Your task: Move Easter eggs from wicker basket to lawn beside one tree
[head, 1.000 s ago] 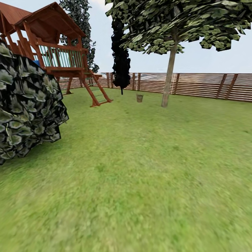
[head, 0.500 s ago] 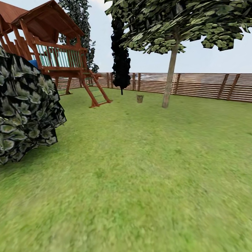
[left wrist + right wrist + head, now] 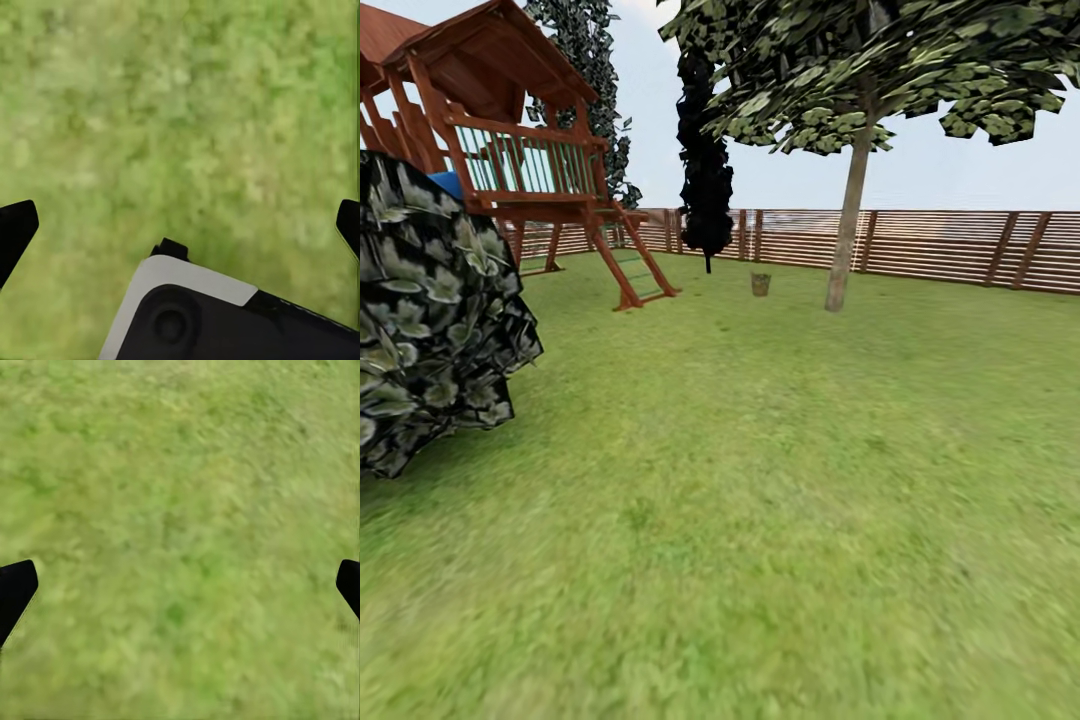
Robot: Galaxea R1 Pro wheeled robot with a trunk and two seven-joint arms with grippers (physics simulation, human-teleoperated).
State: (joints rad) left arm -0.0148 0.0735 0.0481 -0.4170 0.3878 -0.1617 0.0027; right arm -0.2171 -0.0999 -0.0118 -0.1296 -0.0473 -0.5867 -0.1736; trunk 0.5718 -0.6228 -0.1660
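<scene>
Far off on the lawn (image 3: 760, 480), the small brown wicker basket (image 3: 760, 284) stands just left of the tree (image 3: 847, 235), whose pale trunk rises to a leafy crown. The eggs are too small to make out at this distance. In the left wrist view my left gripper (image 3: 180, 229) hangs open over grass, black fingertips (image 3: 16, 229) at both edges. My right gripper (image 3: 180, 585) is likewise open above bare grass, nothing between its fingers.
A dark leafy bush (image 3: 430, 320) bulges in close at the left. Behind it stands the red-brown play tower (image 3: 520, 150) with a ladder. A black cypress (image 3: 705, 170) and the slatted fence (image 3: 940, 245) close the back. Part of the robot's body (image 3: 225, 315) lies below the left gripper.
The whole head view has shifted slightly: the bush and play tower slide left and the tree and basket sit a touch lower, so the camera has moved forward. The grippers stay open.
</scene>
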